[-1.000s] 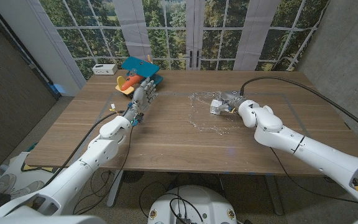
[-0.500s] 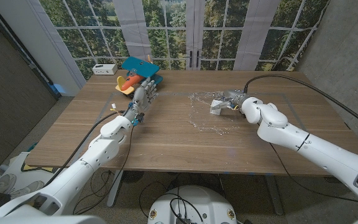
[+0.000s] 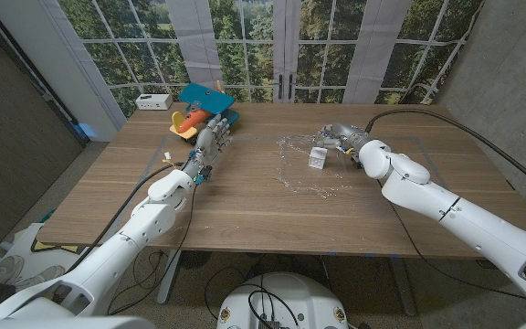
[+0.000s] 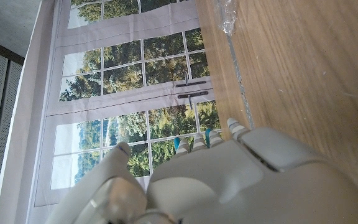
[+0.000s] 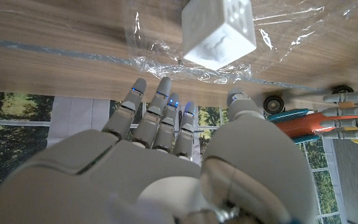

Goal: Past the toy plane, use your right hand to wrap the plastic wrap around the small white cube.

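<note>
Wooden table (image 3: 245,196) bears plastic wrap (image 3: 298,164) under small white cube (image 3: 318,157); right robot hand (image 3: 343,139) spread, empty.

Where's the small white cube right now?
In the head view, the small white cube sits on the plastic wrap right of the table's centre, just left of the right robot hand, which isn't holding it.

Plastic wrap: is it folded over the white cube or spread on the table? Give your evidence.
Spread. The wrap lies crinkled on the table under and around the cube; in the right wrist view the cube's faces look bare.
</note>
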Robot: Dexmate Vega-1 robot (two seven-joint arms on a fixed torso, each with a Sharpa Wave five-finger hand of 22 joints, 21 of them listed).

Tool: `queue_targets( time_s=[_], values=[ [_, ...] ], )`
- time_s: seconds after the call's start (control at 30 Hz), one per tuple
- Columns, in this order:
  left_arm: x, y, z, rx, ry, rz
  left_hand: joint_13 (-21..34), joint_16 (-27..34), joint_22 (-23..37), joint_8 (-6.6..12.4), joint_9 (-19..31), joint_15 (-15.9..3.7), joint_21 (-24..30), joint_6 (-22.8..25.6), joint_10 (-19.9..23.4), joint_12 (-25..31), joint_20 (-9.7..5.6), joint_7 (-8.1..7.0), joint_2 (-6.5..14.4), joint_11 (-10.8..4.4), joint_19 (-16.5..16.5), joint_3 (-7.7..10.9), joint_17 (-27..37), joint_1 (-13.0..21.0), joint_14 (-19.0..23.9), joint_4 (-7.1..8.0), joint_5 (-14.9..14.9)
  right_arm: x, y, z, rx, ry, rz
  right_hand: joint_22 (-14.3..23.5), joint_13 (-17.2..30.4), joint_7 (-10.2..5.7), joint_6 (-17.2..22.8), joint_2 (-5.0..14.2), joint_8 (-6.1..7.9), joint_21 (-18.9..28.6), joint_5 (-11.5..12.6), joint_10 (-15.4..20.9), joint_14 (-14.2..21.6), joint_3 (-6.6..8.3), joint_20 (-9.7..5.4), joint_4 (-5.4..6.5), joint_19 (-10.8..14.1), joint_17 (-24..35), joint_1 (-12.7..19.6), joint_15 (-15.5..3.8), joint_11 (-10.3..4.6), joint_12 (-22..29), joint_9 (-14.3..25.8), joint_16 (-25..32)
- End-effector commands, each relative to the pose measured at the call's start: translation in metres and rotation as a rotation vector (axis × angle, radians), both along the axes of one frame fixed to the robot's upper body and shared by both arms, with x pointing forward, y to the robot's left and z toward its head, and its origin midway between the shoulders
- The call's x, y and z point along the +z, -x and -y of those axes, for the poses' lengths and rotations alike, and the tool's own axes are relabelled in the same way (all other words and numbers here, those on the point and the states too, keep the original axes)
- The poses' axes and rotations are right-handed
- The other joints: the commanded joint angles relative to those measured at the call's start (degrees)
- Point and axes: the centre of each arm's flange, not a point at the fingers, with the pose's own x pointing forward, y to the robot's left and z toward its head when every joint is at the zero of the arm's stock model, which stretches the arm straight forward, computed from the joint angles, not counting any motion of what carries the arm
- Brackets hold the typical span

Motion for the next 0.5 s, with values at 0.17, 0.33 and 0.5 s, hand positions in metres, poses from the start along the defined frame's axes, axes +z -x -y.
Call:
queue_targets(
  time_s=[0.17,0.33,0.5],
  values=[
    [0.000,-0.003,-0.002,0.002,0.007,0.002,0.2,0.1,0.2,0.15,0.1,-0.01,-0.1,-6.6,-9.6,-0.2,0.28,-0.25,0.8,0.14,0.2,-0.33,0.1,0.2,-9.9,0.03,0.1,0.013,-0.015,0.002,-0.102,-0.082,0.102,0.1,0.7,-1.16,3.3,3.10,0.73,0.8,-0.2,3.1,1.4,1.09,-1.76,-1.98,1.4,1.1,4.4,-5.18,-0.82,1.3,0.3,1.8],
    [-0.001,-0.002,-0.002,0.002,0.007,0.000,0.2,0.1,0.2,0.16,0.1,-0.02,-0.1,-6.6,-9.6,-0.2,0.27,-0.25,0.7,0.14,0.3,-0.37,0.1,0.2,-9.9,0.02,0.1,0.015,-0.028,0.002,-0.142,-0.092,0.096,0.1,0.9,-1.12,4.8,3.20,1.10,0.9,-0.8,4.2,1.4,0.78,-1.82,-2.21,1.6,1.3,4.9,-5.05,-0.71,1.8,0.3,2.0],
    [-0.001,0.000,-0.002,0.009,0.008,-0.001,0.2,0.1,0.2,0.17,0.1,-0.05,-0.1,-6.6,-9.6,-0.2,0.27,-0.24,0.7,0.21,0.3,-0.39,0.1,0.2,-9.8,0.02,0.1,0.015,-0.036,0.002,-0.171,-0.070,0.099,0.2,1.1,-1.21,5.2,4.02,1.03,1.1,-1.3,4.6,1.2,0.76,-2.21,-2.20,2.0,1.5,5.5,-5.15,-1.03,2.1,0.4,2.2]
  ],
)
